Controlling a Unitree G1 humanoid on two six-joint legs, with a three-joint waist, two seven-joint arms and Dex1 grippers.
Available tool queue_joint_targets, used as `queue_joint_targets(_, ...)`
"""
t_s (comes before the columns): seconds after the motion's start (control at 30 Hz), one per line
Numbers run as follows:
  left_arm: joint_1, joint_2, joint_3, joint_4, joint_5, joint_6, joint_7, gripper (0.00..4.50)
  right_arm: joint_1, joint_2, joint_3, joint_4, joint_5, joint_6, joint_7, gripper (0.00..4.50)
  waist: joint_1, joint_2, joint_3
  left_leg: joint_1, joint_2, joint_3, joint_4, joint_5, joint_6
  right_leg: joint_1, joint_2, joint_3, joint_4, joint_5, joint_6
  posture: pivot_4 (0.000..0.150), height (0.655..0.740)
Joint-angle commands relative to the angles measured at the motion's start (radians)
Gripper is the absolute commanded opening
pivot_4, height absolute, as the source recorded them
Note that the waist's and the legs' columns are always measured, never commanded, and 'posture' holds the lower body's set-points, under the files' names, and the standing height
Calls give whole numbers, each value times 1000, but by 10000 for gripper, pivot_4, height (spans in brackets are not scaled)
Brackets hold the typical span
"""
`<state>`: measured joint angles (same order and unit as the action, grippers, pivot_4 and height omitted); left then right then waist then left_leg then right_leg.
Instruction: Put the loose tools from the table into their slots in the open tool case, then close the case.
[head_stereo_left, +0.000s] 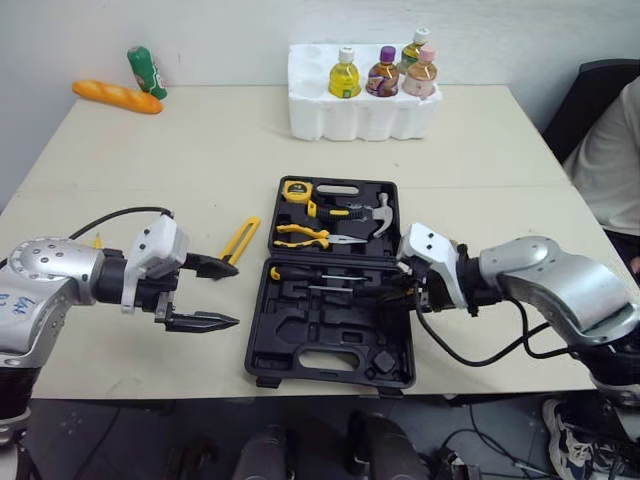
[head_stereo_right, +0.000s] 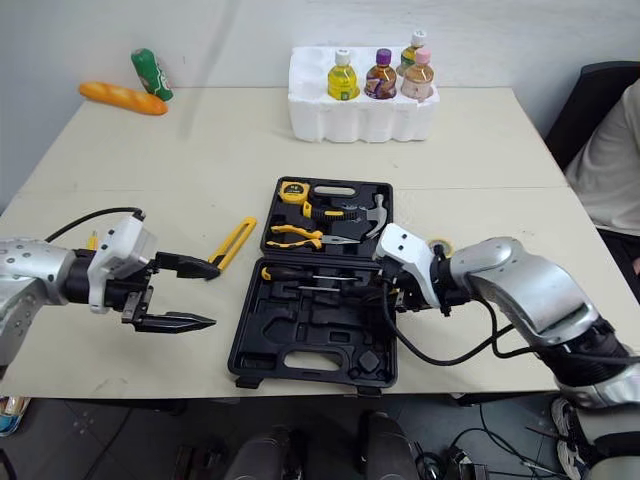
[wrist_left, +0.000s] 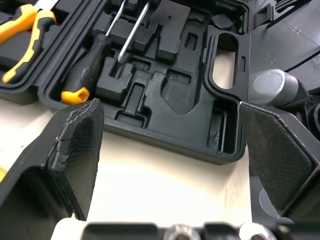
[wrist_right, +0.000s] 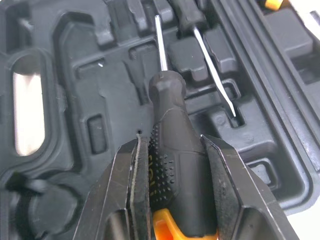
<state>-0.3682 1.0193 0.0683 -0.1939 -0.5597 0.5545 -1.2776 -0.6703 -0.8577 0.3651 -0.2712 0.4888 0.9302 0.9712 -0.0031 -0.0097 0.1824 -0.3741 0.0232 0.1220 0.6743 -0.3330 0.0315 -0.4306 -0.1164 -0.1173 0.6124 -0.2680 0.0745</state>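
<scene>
- My right gripper (wrist_right: 172, 145) is clamped on the black ribbed handle of a screwdriver (wrist_right: 169, 107). Its orange butt end faces my wrist and its metal shaft points out over the moulded slots.
- That screwdriver hangs over the near half of the tool case (head_stereo_left: 300, 335), by its right side. I cannot tell whether the shaft touches the moulding.
- My left gripper (head_stereo_left: 232, 295) is spread wide with nothing between its fingers, above the table (head_stereo_left: 200, 150) just left of the case.
- A yellow tool (head_stereo_left: 241, 240) lies loose on the table, beside the case's left edge and near my left gripper's far finger.
- A second screwdriver (wrist_left: 92, 62) lies in the near half along the hinge side.
- The far half holds a tape measure (head_stereo_left: 296, 191), pliers (head_stereo_left: 300, 236) and a hammer (head_stereo_left: 378, 215).
- The case lies open flat at the table's near edge.
</scene>
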Motion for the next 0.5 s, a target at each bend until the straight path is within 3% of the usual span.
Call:
queue_joint_targets(0.03, -36, -10, 1, -19, 4, -11, 4, 45000, -18, 0, 11, 4, -55, -32, 14, 11046, 0, 0, 0, 0, 0, 0, 1, 0, 0, 0, 0, 0, 0, 0, 0, 1500, 7367)
queue_joint_targets(0.33, -70, -33, -20, -6, 12, -7, 0, 45000, -35, 50, -4, -15, -77, -16, 7, 11046, -1, 0, 0, 0, 3, 1, 7, -4, -1, 0, 1, 0, 5, 0, -1, 1500, 7367)
queue_joint_targets(0.5, -79, -39, -22, -9, 7, -1, 2, 45000, -41, 52, -56, -39, -71, -32, 6, 36765, -1, 0, 0, 0, 3, 1, 8, -4, -1, 0, 1, 0, 5, -1, -1, 1500, 7367)
